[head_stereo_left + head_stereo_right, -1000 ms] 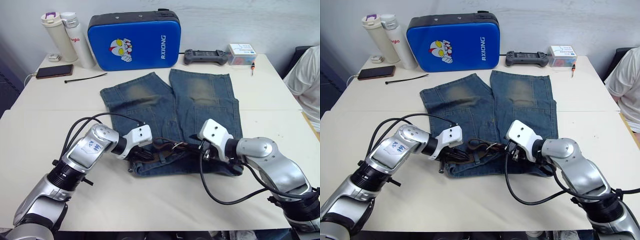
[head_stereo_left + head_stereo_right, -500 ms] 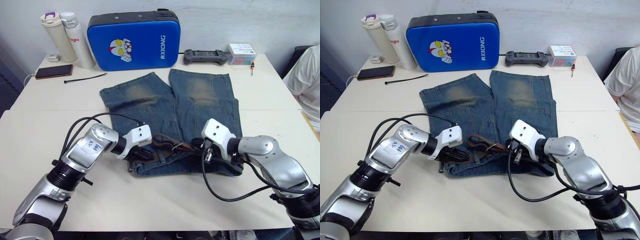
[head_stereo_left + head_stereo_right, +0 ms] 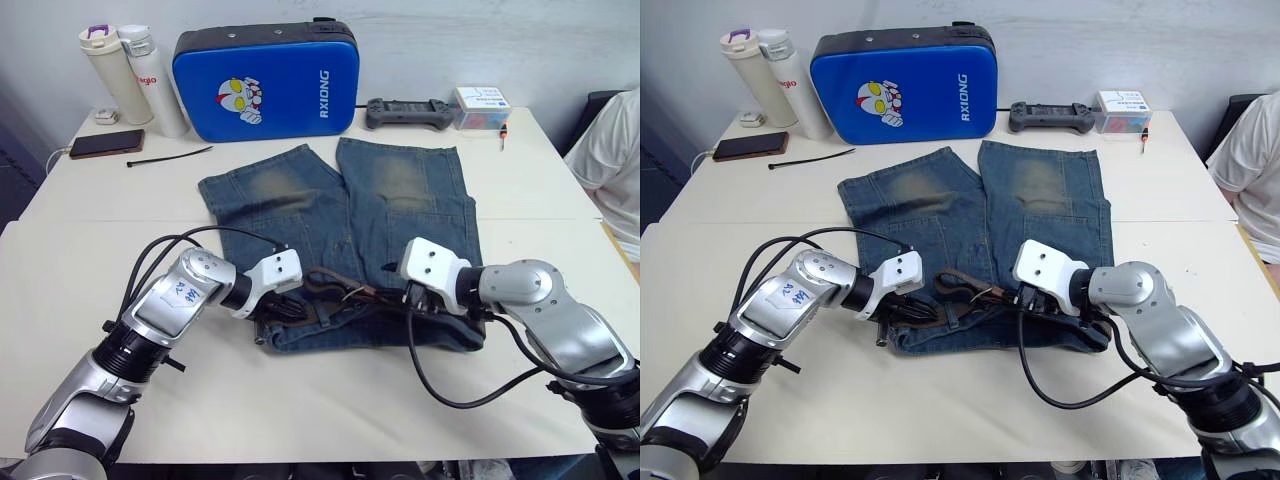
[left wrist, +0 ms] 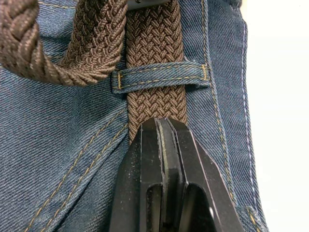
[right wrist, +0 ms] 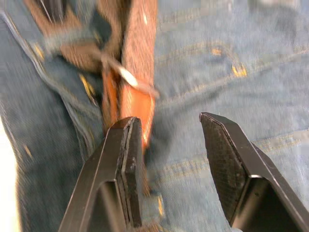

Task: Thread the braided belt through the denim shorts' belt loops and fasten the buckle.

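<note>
The denim shorts (image 3: 300, 190) lie flat on the white table, waistband towards me. The braided belt (image 3: 330, 290) lies bunched along the waistband between both grippers, with a loose loop rising near the middle. In the left wrist view the belt (image 4: 157, 48) runs under a belt loop (image 4: 159, 75). My left gripper (image 4: 158, 126) is shut, its tips pressing on the belt just below that loop. My right gripper (image 5: 169, 125) is open over the denim. The belt's tan leather end (image 5: 137, 101) and a blurred metal piece of the buckle (image 5: 129, 77) lie by one finger (image 5: 126, 159).
A blue case (image 3: 265, 80) stands behind the shorts. Two bottles (image 3: 125, 75), a phone (image 3: 107, 143) and a black cable tie (image 3: 170, 155) are at the far left. A controller (image 3: 405, 112) and a small box (image 3: 483, 105) are far right. A person (image 3: 615, 160) sits at the right edge.
My right gripper has shifted and turned slightly at the waistband, and the belt's loose loop has risen a little. The left gripper has stayed in place.
</note>
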{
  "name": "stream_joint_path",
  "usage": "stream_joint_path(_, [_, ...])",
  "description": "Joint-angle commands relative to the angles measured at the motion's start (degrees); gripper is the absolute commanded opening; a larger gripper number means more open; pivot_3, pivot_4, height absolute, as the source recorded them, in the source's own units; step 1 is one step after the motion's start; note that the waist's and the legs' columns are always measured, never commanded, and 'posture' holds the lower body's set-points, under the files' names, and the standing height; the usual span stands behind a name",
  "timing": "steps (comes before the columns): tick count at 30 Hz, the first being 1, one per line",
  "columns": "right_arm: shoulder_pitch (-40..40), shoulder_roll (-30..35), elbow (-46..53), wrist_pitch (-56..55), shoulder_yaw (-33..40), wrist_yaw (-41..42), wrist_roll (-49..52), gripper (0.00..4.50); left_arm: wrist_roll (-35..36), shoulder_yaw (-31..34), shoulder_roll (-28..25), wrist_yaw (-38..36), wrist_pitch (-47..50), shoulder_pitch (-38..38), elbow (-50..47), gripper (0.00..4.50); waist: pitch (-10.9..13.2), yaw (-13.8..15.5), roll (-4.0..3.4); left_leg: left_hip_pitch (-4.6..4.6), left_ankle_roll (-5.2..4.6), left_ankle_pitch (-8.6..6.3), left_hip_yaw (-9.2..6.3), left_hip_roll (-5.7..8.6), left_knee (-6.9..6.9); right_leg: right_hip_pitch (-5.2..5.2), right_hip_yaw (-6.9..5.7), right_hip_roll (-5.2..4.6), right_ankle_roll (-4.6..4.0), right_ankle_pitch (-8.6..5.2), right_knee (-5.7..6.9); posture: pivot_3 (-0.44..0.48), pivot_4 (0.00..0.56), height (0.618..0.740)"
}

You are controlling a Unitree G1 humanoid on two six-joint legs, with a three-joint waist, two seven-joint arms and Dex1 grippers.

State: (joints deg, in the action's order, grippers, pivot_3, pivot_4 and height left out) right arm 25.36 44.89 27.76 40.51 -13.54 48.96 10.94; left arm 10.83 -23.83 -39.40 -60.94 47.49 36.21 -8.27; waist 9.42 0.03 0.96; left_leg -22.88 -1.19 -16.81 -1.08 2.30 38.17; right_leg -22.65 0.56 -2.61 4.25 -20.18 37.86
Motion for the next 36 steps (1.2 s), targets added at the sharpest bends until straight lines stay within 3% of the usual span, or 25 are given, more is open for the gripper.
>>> stream_joint_path(1, [0.0,-1.7,1.5,2.3,1.3,-0.9,1.9,2.12,-1.3,-0.7,-0.6,0.8,0.3,-0.9,0.5,0.0,0.0,0.0,0.0,0.0,0.0,0.0,0.0,0.0,0.0,0.0,0.0,0.0,0.0,0.0,0.0,0.0,0.15,0.74])
stream_joint_path(15, [-0.6,-5.1,-1.0,8.9,1.9,-3.0,5.3,2.12,-1.5,-0.3,-1.0,1.1,0.2,-1.0,0.3,0.0,0.0,0.0,0.0,0.01,-0.01,0.0,0.0,0.0,-0.02,0.0,0.0,0.0,0.0,0.0,-0.02,0.0,0.15,0.74])
stream_joint_path(18, [-0.6,-5.1,-1.2,11.0,2.0,-3.2,5.9,1.37,-1.6,-0.3,-1.0,1.2,0.2,-0.9,0.3,0.0,0.0,0.0,0.0,0.02,0.0,0.0,0.0,0.0,-0.02,0.0,0.0,-0.01,0.0,0.0,-0.02,0.0,0.15,0.74])
stream_joint_path(21, [-0.5,-5.0,-1.0,12.2,3.4,-4.3,6.5,0.02,-1.6,-0.4,-1.1,1.2,0.2,-1.0,0.3,0.0,0.0,0.0,0.0,0.04,-0.01,-0.01,0.0,0.0,-0.02,0.02,0.01,-0.01,0.0,0.0,-0.03,0.0,0.15,0.74])
stream_joint_path(26, [-0.5,-2.4,0.9,10.6,5.2,-4.7,5.5,0.02,-1.7,-0.7,-0.9,1.2,0.0,-1.1,0.5,0.0,0.0,0.0,-0.01,0.04,-0.11,-0.07,0.0,0.0,-0.04,0.02,0.01,-0.02,0.0,0.0,-0.04,0.0,0.15,0.74])
stream_joint_path(34, [-4.5,10.3,3.1,-6.3,6.6,-1.4,-2.7,0.02,-2.2,-2.0,-0.3,0.4,-2.0,-0.4,2.4,0.0,0.0,0.0,-0.01,0.04,-0.12,-0.07,0.01,0.01,-0.09,0.02,0.0,-0.03,0.0,0.0,-0.1,0.0,0.15,0.74])
stream_joint_path(36, [-6.2,11.0,3.8,-6.9,8.6,-1.3,-1.9,0.02,-2.3,-2.3,0.1,0.2,-2.5,0.0,3.1,0.0,0.0,0.1,-0.01,0.04,-0.12,-0.07,0.01,0.01,-0.1,0.04,0.0,-0.02,0.0,0.0,-0.13,0.0,0.15,0.74])
